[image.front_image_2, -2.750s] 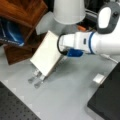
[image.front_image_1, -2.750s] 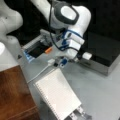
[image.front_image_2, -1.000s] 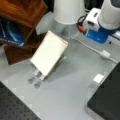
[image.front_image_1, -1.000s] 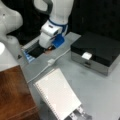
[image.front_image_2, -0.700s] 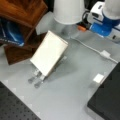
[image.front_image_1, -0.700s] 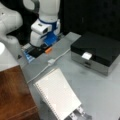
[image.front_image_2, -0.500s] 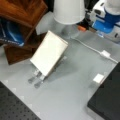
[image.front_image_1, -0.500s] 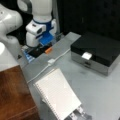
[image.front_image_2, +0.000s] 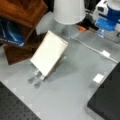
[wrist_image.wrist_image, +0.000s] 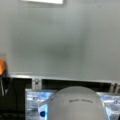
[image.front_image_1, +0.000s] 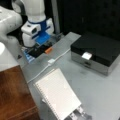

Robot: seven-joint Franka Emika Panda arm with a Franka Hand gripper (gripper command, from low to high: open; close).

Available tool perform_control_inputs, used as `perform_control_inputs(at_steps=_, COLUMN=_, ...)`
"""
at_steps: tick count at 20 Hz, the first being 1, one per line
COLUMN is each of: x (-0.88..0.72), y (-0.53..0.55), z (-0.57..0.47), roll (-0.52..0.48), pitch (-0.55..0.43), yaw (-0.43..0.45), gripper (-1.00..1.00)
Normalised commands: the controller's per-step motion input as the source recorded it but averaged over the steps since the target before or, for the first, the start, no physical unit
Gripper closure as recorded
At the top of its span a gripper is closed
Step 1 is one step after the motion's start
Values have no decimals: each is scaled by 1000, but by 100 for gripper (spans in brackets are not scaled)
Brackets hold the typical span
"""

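In a front view my gripper (image.front_image_1: 38, 51) hangs low under the white and blue wrist at the table's far left edge. It is nearest a small orange object (image.front_image_1: 48, 50) and a white cable plug (image.front_image_1: 51, 61). From the opposite side, the arm (image.front_image_2: 108, 17) sits at the top right, with the orange object (image.front_image_2: 81, 28) beside it. The wrist view shows grey table, an orange edge (wrist_image.wrist_image: 2, 67) at the left and a white rounded arm part (wrist_image.wrist_image: 75, 102) at the bottom. No fingers show there.
A white board on a metal stand (image.front_image_1: 58, 96) (image.front_image_2: 48, 53) leans at mid-table. A black box on a silver base (image.front_image_1: 97, 52) holds a white tag (image.front_image_1: 86, 55). A wooden block (image.front_image_1: 12, 95), a wooden shelf (image.front_image_2: 22, 12), a blue book (image.front_image_2: 10, 32) and a white cone (image.front_image_2: 68, 11) border the area.
The arm has swung away from the middle of the table to its far edge, beside the orange object. The white board and black box have not moved.
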Motion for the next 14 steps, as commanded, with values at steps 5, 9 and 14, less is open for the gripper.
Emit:
perform_control_inputs(at_steps=5, x=-113, y=95, z=-144, roll=95, pitch=-142, yaw=-65, gripper=100)
perform_control_inputs(at_steps=9, x=-98, y=47, z=-223, roll=82, pitch=-154, yaw=-46, gripper=100)
perform_control_inputs(at_steps=14, x=-107, y=-14, z=-310, roll=80, pitch=-175, yaw=-42, gripper=100)
